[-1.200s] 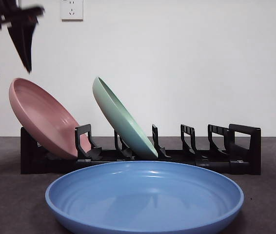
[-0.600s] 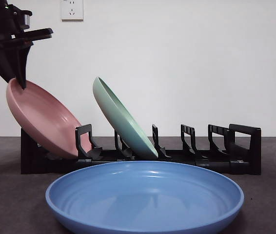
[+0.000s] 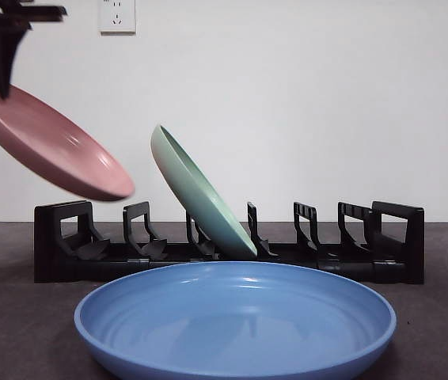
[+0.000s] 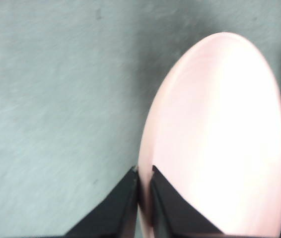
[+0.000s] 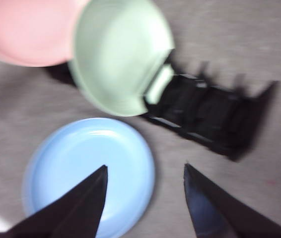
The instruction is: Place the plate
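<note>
Left pincer point(image 4: 144, 198): two matte black, wedge-shaped jaws tapering to points. Right pincer point(image 5: 145, 198): same black, blade-like jaws, slightly blurred.

Left pincer point(image 4: 144, 174) clamped, right pincer point(image 5: 145, 173) agape.

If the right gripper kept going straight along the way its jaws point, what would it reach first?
Most likely the blue plate: the right gripper hangs open, and the plate lies partly between its jaws. Depth is unclear, so it might land on the table just beside it.
</note>
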Controlling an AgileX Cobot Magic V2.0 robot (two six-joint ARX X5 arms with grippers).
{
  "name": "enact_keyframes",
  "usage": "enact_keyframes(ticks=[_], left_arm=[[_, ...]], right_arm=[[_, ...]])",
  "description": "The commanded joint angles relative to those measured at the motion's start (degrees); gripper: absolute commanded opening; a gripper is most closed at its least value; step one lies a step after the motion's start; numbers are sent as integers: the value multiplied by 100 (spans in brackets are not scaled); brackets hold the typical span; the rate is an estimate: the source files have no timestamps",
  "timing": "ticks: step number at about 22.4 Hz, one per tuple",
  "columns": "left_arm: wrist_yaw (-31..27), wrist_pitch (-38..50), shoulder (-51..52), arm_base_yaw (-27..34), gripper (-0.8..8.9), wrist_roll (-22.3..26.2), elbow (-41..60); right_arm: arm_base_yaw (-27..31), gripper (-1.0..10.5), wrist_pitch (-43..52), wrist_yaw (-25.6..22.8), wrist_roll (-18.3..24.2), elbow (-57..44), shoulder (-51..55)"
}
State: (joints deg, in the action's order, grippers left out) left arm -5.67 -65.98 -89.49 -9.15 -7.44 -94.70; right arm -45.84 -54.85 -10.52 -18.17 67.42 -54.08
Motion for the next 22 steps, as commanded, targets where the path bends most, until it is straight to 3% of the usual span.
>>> enact_keyframes(ticks=[1,3,5,17,22], left_arm=[[-17,-208,319,48,18,81,-190],[-17,-518,656,87,18,79,-188],[-15,-660,973,90,18,79,-144],[254,-807,2806,87,17,-282,1226],[734,-656,3626,87,16,-601,2212]], right_arm=[[-37,242,-44,-501,195,107,-44],[-2,242,-116,-979,372,107,-44],[87,242,-125,-1143,431,107,-44],[476,242,-116,-1163,573,107,-44],[538,242,-107,-1187,664,107,-44]])
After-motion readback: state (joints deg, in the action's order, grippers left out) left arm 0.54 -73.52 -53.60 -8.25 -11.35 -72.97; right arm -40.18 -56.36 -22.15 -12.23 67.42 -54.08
